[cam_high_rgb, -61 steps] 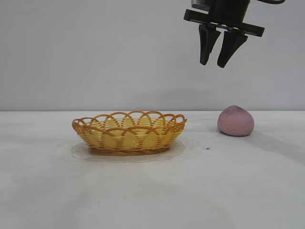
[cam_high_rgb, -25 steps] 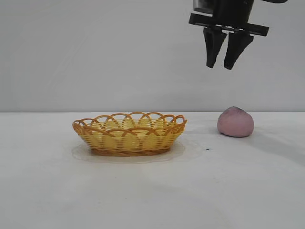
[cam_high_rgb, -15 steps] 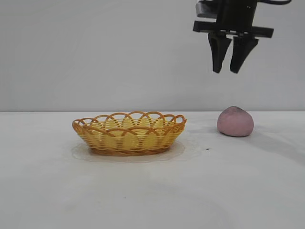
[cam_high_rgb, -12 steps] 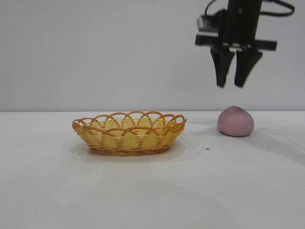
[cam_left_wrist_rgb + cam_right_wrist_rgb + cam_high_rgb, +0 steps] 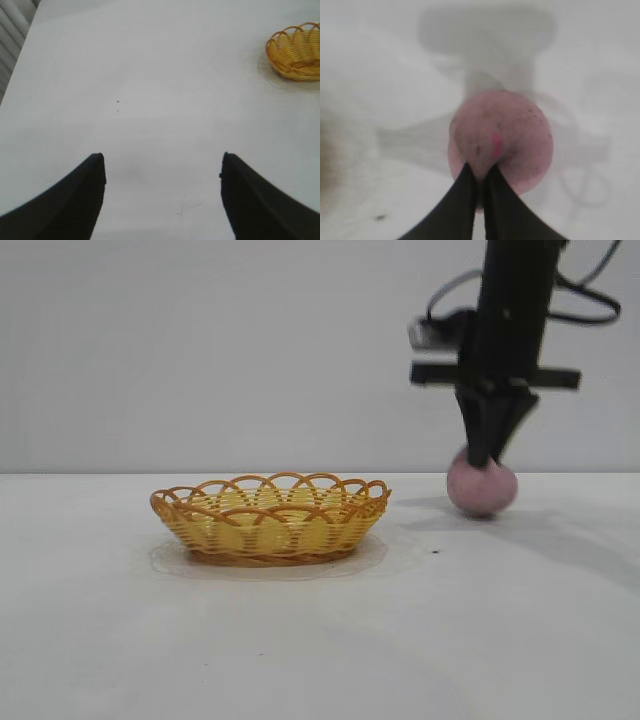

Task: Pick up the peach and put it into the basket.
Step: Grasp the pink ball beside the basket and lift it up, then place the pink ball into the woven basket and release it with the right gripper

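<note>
The dusty pink peach is held just off the white table at the right. My right gripper points straight down onto its top, its two black fingers pressed together and pinching the fruit's upper part. In the right wrist view the fingertips meet over the peach with only a thin sliver of pink between them. The yellow woven basket with its orange looped rim stands to the left of the peach and holds nothing I can see. My left gripper hangs open over bare table, far from the basket.
The white tabletop runs wide in front of the basket and the peach. A plain grey wall closes the back. A small dark speck lies on the table between the basket and the peach.
The right gripper came straight down from high above the peach and closed its fingers on the top. The peach has shifted a little to the left.
</note>
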